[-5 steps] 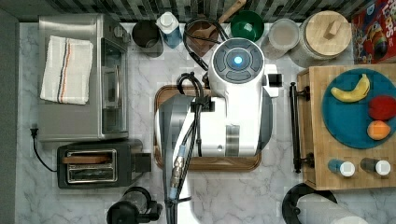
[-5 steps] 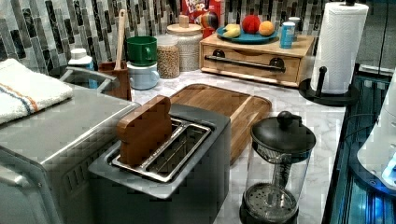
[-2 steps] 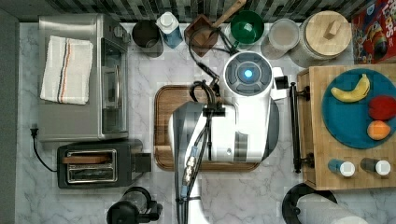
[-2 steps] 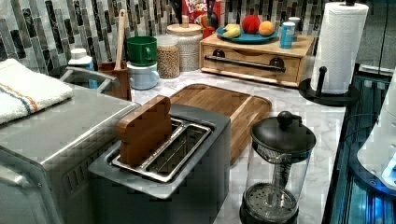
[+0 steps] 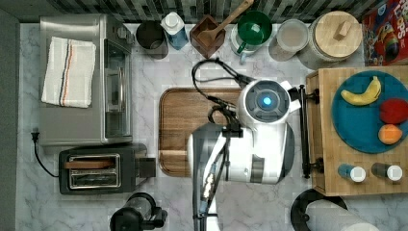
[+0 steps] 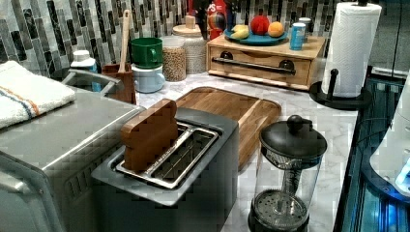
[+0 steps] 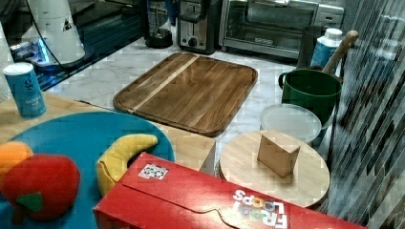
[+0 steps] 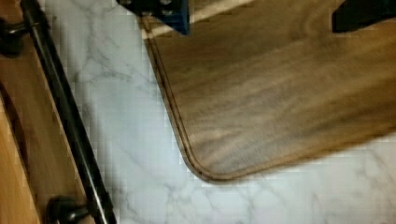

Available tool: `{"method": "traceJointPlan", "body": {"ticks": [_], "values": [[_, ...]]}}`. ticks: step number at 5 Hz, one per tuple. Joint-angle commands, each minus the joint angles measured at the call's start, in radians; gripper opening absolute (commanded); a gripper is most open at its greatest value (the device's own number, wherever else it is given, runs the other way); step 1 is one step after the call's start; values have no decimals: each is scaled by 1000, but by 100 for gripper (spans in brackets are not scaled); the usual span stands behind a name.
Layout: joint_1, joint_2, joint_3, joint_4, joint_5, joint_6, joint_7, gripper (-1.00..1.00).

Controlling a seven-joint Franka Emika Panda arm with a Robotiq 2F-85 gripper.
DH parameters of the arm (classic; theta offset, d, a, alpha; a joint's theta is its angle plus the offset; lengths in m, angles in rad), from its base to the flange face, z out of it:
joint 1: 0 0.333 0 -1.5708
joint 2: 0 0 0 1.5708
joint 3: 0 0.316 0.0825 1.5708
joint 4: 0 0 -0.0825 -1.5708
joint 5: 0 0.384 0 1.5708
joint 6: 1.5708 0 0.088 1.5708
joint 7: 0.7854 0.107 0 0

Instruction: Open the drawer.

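The drawer (image 6: 261,68) is a light-wood front in a low wooden box, sitting flush with the box. Its long black bar handle (image 6: 255,65) runs across the front on two black mounts. In the top view the handle (image 5: 303,130) lies along the box's left edge, and the arm's wrist (image 5: 265,102) hovers just left of it, hiding the fingers. In the wrist view the handle (image 8: 65,116) runs beside a strip of marble. My gripper (image 8: 261,11) is open, its fingertips (image 8: 161,11) wide apart above the corner of the brown board (image 8: 280,93), holding nothing.
A blue plate (image 5: 356,125) of fruit and two shakers sit on the box top. A paper towel holder (image 6: 345,53) stands beside the box. Jars, a green cup (image 5: 254,28) and a utensil holder line the back. Toaster (image 5: 96,168), toaster oven and French press (image 6: 287,179) stand farther off.
The arm has swung toward the top view's right, from over the middle of the board to just beside the drawer handle. The drawer has not moved.
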State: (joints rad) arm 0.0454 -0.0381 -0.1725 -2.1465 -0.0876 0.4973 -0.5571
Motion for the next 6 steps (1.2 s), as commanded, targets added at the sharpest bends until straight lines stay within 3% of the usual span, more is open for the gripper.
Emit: {"method": "traceJointPlan", "body": {"ticks": [1,2,3,5,6], "values": [[-54,13,-76,37,-60,21,-313,100],[-141,34,-25,22,-65,91,-395,100],[-122,50,-72,14,-87,139,-454,100],[-160,89,-55,-7,-106,212,-504,100],[-151,111,-76,-19,-104,251,-512,100]]}}
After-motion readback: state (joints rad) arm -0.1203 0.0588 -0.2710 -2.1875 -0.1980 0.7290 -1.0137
